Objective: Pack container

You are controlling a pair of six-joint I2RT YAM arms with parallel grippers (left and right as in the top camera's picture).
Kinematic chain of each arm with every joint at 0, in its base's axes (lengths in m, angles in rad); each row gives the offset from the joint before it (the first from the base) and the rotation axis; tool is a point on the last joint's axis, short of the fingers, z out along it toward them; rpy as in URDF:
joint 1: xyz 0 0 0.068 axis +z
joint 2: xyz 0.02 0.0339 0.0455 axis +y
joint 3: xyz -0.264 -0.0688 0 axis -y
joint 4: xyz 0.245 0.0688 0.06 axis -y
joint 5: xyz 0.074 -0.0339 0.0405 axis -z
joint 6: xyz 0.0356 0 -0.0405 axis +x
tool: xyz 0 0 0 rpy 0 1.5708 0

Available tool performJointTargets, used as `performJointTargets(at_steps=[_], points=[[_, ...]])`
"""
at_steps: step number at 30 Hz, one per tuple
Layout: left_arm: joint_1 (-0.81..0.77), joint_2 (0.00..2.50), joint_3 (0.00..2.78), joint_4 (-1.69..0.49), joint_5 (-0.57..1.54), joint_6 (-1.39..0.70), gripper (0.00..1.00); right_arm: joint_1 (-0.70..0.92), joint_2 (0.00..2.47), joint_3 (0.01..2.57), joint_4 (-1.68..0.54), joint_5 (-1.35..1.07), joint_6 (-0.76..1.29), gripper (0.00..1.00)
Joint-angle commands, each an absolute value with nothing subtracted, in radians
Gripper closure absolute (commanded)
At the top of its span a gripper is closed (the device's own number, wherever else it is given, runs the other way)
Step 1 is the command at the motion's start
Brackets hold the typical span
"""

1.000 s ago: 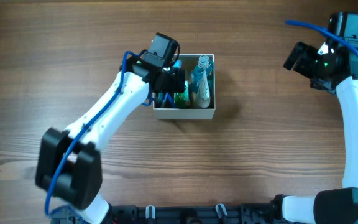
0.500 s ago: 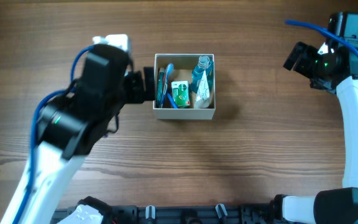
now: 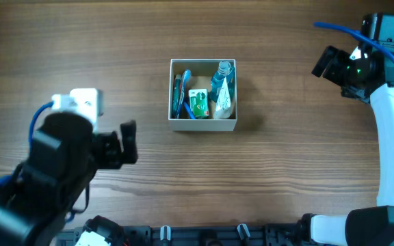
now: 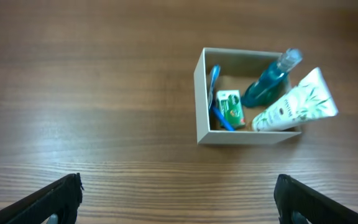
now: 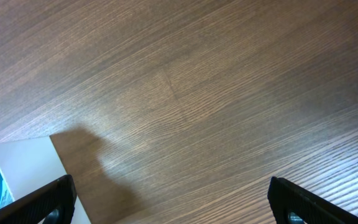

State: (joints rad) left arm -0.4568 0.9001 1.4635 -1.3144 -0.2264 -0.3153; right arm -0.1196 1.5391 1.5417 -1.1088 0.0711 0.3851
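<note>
The container [image 3: 202, 124], a square white-walled box with a tan inside, stands mid-table. It holds a blue toothbrush [image 3: 181, 96], a green-and-white packet [image 3: 198, 103], a blue bottle [image 3: 220, 80] and a white tube [image 3: 224, 99]. In the left wrist view the container [image 4: 199, 93] stands ahead with the tube [image 4: 294, 104] leaning out. My left gripper [image 3: 127, 142] is open and empty, well to the container's lower left. My right gripper [image 3: 322, 63] is open and empty, far to the right; its view catches a container corner [image 5: 23, 168].
The wooden table [image 3: 286, 171] surrounds the container on all sides. My left arm's large body [image 3: 40, 184] fills the lower left of the overhead view.
My left gripper has drawn back from the container's left wall, down and to the left, and is now apart from it. The right arm has not moved.
</note>
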Motion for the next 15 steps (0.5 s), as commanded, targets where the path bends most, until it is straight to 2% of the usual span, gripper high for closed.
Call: performJointTargets(at_steps=[1, 5, 11, 15], points=[[-0.443, 0.812, 1.442, -1.298, -0.321, -0.299, 0.00, -0.122, 1.551, 1.553, -1.106, 0.066, 0.393, 0.00], [-0.345, 0.722, 1.328, -1.194, -0.320, -0.299, 0.00, -0.122, 1.551, 1.553, -1.107, 0.066, 0.393, 0.00], [-0.130, 0.540, 0.993, -0.981, -0.149, -0.291, 0.00, -0.122, 1.551, 1.553, -1.107, 0.066, 0.393, 0.00], [-0.069, 0.435, 0.798, -0.875, -0.076, -0.291, 0.00, -0.122, 1.551, 1.553, -1.106, 0.066, 0.393, 0.00]])
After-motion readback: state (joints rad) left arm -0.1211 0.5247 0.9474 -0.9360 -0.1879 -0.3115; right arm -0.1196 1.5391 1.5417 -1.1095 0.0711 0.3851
